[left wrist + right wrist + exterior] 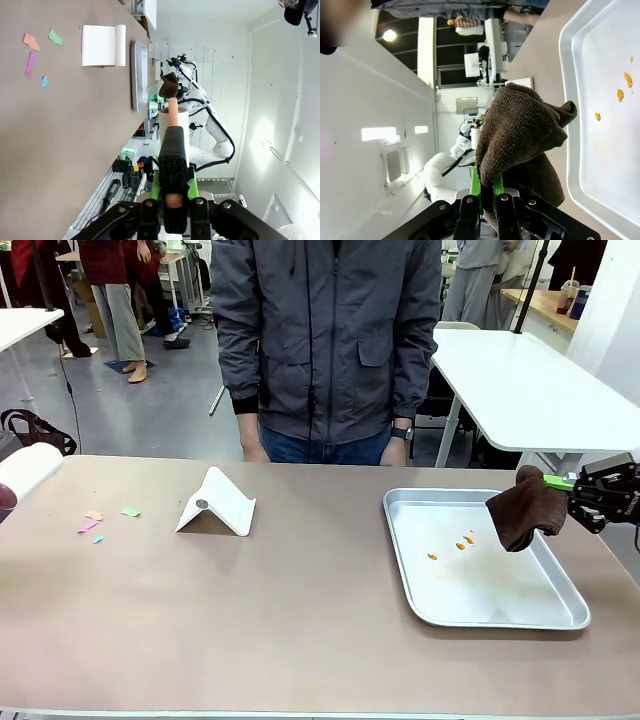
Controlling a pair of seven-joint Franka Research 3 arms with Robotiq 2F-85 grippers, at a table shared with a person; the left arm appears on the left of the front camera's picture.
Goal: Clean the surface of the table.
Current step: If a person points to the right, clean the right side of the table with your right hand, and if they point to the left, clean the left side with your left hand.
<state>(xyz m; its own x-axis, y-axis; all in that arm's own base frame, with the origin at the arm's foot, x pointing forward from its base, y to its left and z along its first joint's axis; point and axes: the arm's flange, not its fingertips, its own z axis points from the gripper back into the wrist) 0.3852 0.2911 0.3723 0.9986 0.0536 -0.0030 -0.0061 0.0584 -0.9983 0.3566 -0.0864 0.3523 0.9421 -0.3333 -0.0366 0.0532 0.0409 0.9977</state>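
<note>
We judged the table rigid, smooth, wiped not held; at 3 o'clock the right gripper pinched a limp brown cloth, the left gripper a roller

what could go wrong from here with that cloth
The brown cloth is pinched by just a fold in the right gripper, so it may slip out during wiping.
It hangs over the tray near the orange spots; touching them could smear mess onto the table.
The paper scraps lie far across, past the white folded card, which a sweep might knock.
</note>
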